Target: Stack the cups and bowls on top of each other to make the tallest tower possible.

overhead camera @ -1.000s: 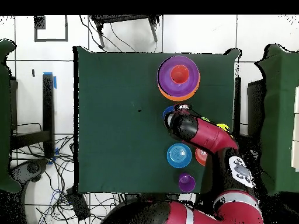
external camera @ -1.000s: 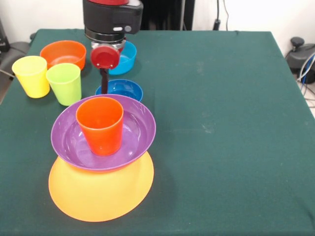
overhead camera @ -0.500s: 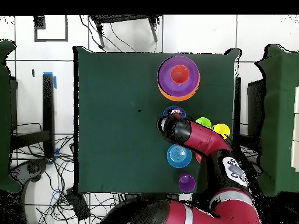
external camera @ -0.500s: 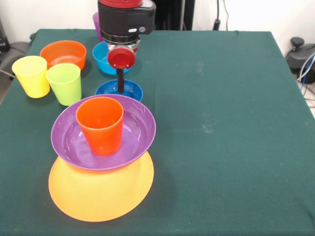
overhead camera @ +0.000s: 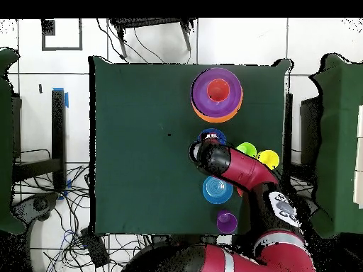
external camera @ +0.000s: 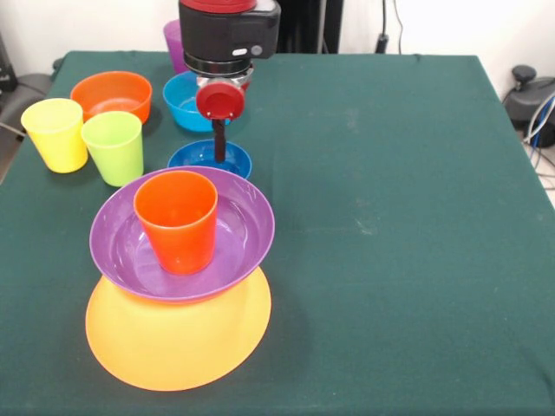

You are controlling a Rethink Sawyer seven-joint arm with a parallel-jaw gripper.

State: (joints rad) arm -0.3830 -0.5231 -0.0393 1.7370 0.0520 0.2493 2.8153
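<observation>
Tower (external camera: pixel 179 286) sitting at about 7 o'clock on the green table (external camera: pixel 390 217) in the front view: very large yellow-orange bowl (external camera: pixel 173 342) upside down at the bottom, wide purple bowl (external camera: pixel 234 225) resting on it, orange-red cup (external camera: pixel 176 220) standing upright inside the purple bowl. Gripper (external camera: pixel 218 149) hanging over the dark blue bowl (external camera: pixel 209 159), just at 12 o'clock of the tower; only one dark finger showing, so cannot tell how far the claw is spread or whether it is gripping anything. Light blue bowl (external camera: pixel 186 101) lying behind the gripper, purple cup (external camera: pixel 173 39) peeking out at 12 o'clock from it. Lime green cup (external camera: pixel 114 147) and yellow cup (external camera: pixel 55 134) standing side by side at 10 o'clock of the tower, small orange bowl (external camera: pixel 111 95) just behind them.
</observation>
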